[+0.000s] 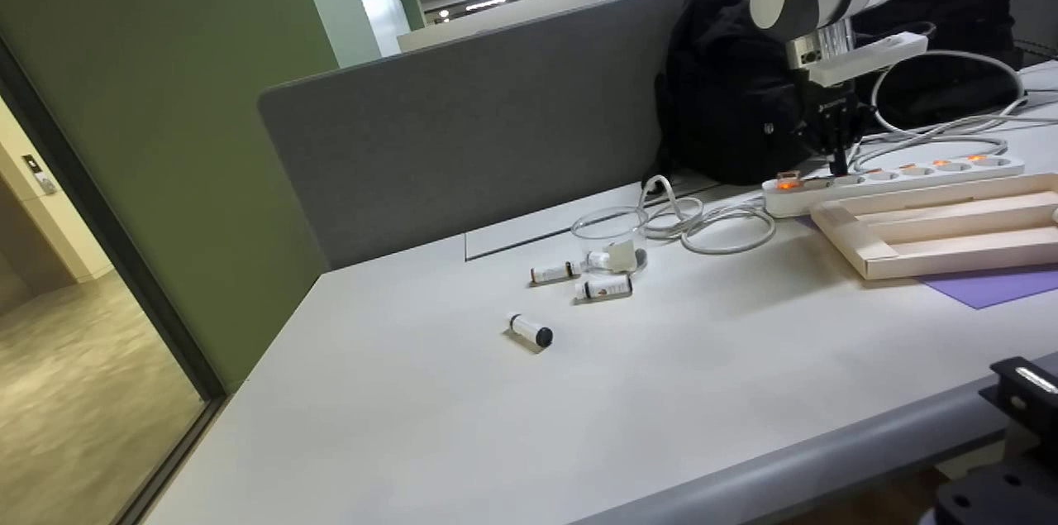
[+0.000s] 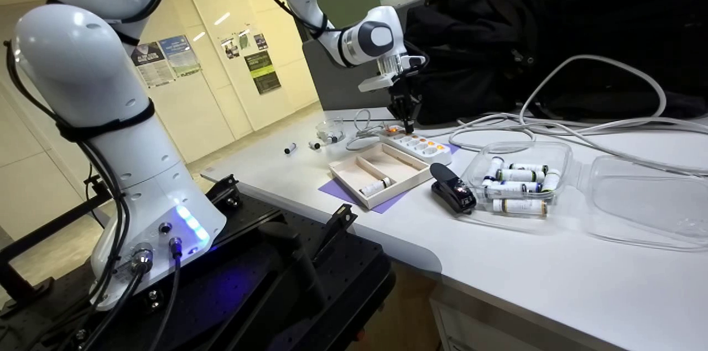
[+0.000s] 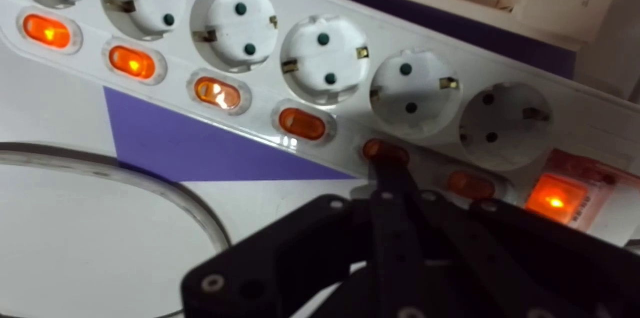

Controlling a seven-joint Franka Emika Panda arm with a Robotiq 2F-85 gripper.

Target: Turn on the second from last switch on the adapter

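Observation:
The adapter is a long white power strip [image 3: 260, 100] with round sockets and orange switches, lying flat on the table; it shows in both exterior views [image 1: 888, 188] [image 2: 418, 146]. In the wrist view, three switches at the left glow. A dark switch [image 3: 301, 123], another dark switch [image 3: 382, 149] and a third [image 3: 470, 184] stand to their right, then a glowing square switch [image 3: 556, 199]. My gripper [image 3: 392, 165] is shut and empty, pointing down [image 1: 839, 168] [image 2: 409, 129]. Its tips cover the lower part of the middle dark switch; I cannot tell whether it is pressed.
A pale wooden tray [image 1: 880, 267] on a purple sheet [image 1: 992, 287] lies beside the strip. A black backpack [image 1: 727, 95] stands behind it. White cables [image 2: 500, 125] loop nearby. A black stapler [image 2: 452, 188] and a clear box [image 2: 564, 166] of small cylinders stand at the other end.

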